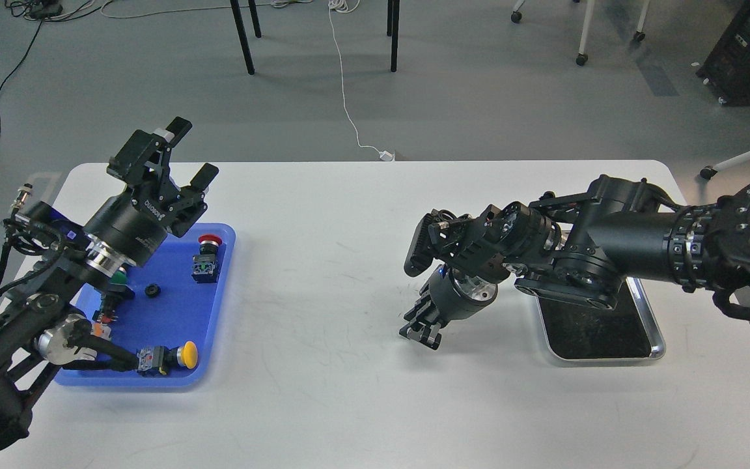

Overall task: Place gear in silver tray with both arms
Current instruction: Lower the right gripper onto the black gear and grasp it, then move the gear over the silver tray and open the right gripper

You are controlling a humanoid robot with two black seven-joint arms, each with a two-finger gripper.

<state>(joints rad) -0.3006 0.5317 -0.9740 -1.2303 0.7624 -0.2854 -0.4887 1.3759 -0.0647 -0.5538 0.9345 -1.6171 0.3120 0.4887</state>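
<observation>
Starting at the lower left of the frame, the blue plastic tray [215, 326] sits on the white table [323, 404], and nearest its front edge lies a yellow-capped push button [183, 355]. A small black gear [152, 290] rests on the blue floor near the tray's middle, well apart from both grippers. Further back stands a red-capped button [208, 257] on its dark switch block, and a green-capped one [116, 279] peeks out from under the left arm.

White lettering runs along the left gripper's body, too small and tilted to read with any confidence. The left gripper [186, 148] is raised over the tray's far edge, pointing up and away, fingers spread wide with nothing between them.

Over at centre right, the right gripper [422, 330] hangs pointing down and left over bare table, holding nothing; its fingers bunch together dark and end-on, so whether they are apart I cannot tell. Its arm folds back over the silver tray [655, 326], which sits at the right of the table, its far end hidden beneath the wrist and its black inner surface bare where visible.

Beyond the table, a white cable [347, 111] trails across the grey floor, past black table legs [243, 36].
</observation>
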